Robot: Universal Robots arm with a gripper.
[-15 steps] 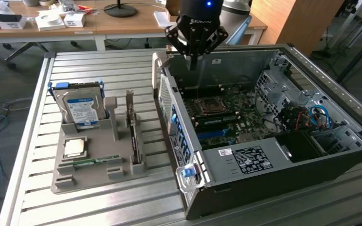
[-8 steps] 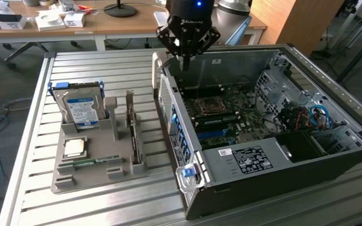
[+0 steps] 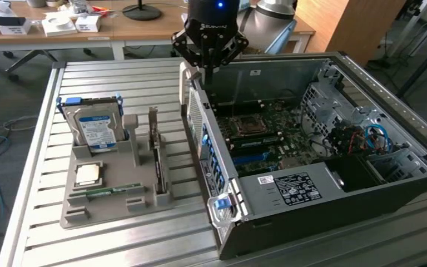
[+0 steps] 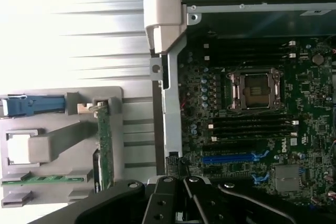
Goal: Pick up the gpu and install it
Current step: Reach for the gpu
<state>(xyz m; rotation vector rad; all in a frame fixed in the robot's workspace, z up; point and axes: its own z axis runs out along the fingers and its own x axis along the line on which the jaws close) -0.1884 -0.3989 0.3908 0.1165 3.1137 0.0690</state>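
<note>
The gpu [image 3: 155, 136] stands on its edge in a slot of the grey holder [image 3: 113, 207] on the exterior view's left, a thin tan-brown card. From the wrist camera the gpu [image 4: 104, 150] shows edge-on as a green strip. My gripper [image 3: 208, 68] hangs shut and holds nothing, above the rear wall of the open computer case [image 3: 310, 192], well away from the holder. Its black fingers [image 4: 195, 195] meet over the case edge. The motherboard [image 4: 252, 124] lies exposed with a blue slot [image 4: 231, 157].
The holder also carries a silver blue-labelled hard drive [image 3: 95, 129], a processor chip [image 3: 87, 174] and a green memory stick [image 3: 113, 190]. Everything rests on a slatted metal table [image 3: 109, 78]. A wooden desk [image 3: 65, 28] with boxes stands behind.
</note>
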